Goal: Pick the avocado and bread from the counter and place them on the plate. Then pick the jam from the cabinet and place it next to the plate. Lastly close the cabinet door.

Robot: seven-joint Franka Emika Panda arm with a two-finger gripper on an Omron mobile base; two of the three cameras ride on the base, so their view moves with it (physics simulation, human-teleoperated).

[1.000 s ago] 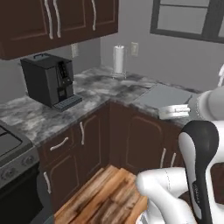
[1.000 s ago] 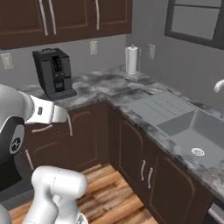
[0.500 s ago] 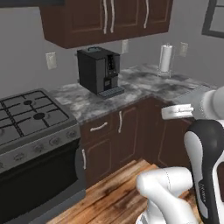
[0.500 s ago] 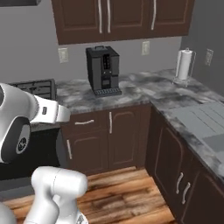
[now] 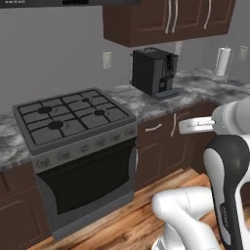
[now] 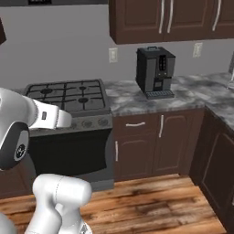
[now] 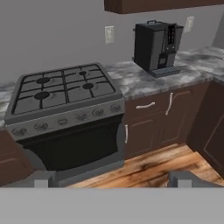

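The grey-and-white marbled counter (image 5: 146, 105) (image 6: 192, 93) (image 7: 144, 81) runs to the right of a stove, over dark brown cupboards. Dark brown upper wall cabinets (image 5: 146, 22) (image 6: 137, 20) hang above it, and the doors in view are shut, with thin silver bar handles. My gripper (image 7: 112, 179) is open, its two dark fingertips (image 7: 41, 180) far apart with nothing between them, and it points at the stove front from a distance. The avocado, bread, plate and jam are out of view.
A gas stove with oven (image 5: 73, 114) (image 6: 68, 93) (image 7: 61, 87) stands left of the counter. A black coffee machine (image 5: 154, 71) (image 6: 155, 72) (image 7: 156, 46) sits on the counter, with a paper towel roll (image 5: 222, 61) farther right. Wooden floor (image 6: 151, 201) lies in front.
The whole picture has swept sideways, so the cameras moved with the base: the sink corner left the view and the stove came in. The gripper stays open.
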